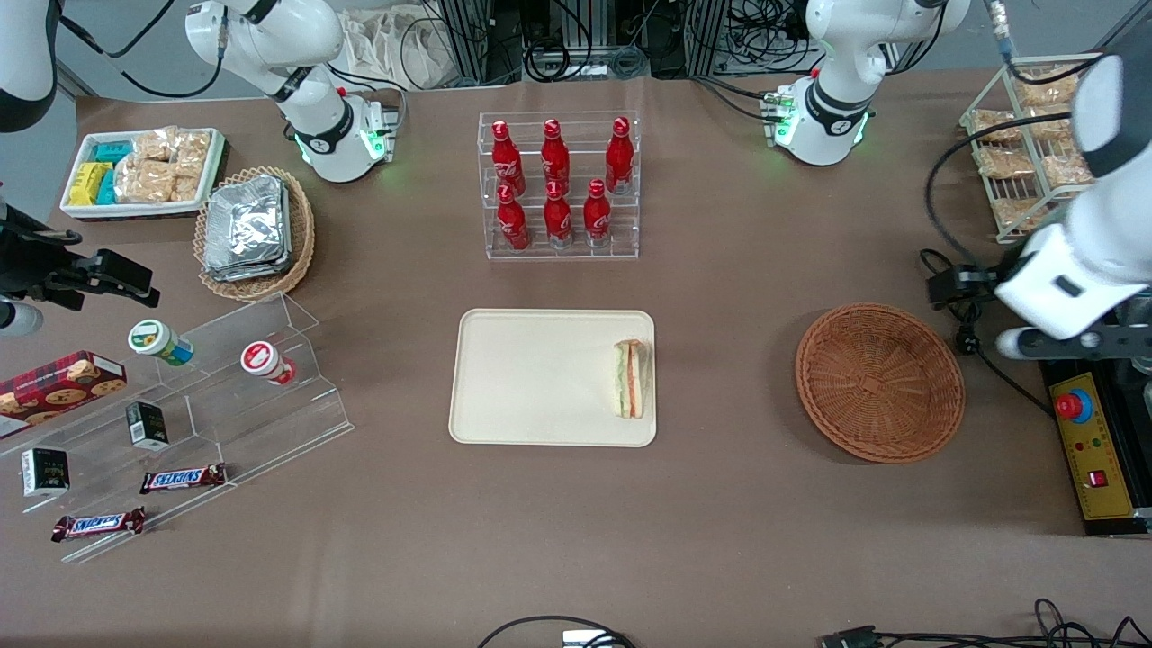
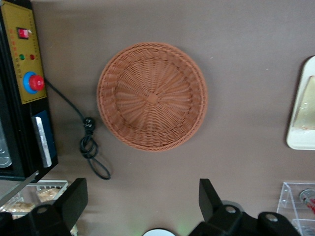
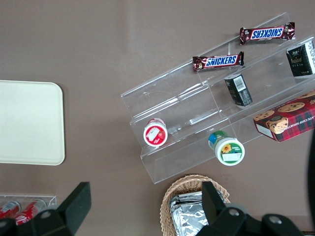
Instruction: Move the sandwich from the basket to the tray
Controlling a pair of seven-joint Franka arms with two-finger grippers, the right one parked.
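The sandwich [image 1: 631,379] lies on the cream tray [image 1: 531,378], against the rim at the working arm's end, its green and orange-red cut edge showing. The round reddish-brown basket [image 1: 879,382] holds nothing; in the left wrist view [image 2: 151,96] its woven bottom is bare. My left gripper [image 1: 956,284] hangs high above the table beside the basket, toward the working arm's end. In the left wrist view the gripper [image 2: 142,196] is open and empty, its black fingers [image 2: 74,196] wide apart. An edge of the tray [image 2: 302,113] shows there too.
A clear rack of red bottles [image 1: 558,184] stands farther from the front camera than the tray. A yellow control box [image 1: 1093,445] and a cable [image 2: 91,147] lie beside the basket. A wire rack of snack packets [image 1: 1026,148] stands at the working arm's end. Clear stepped shelves [image 1: 180,405] stand toward the parked arm's end.
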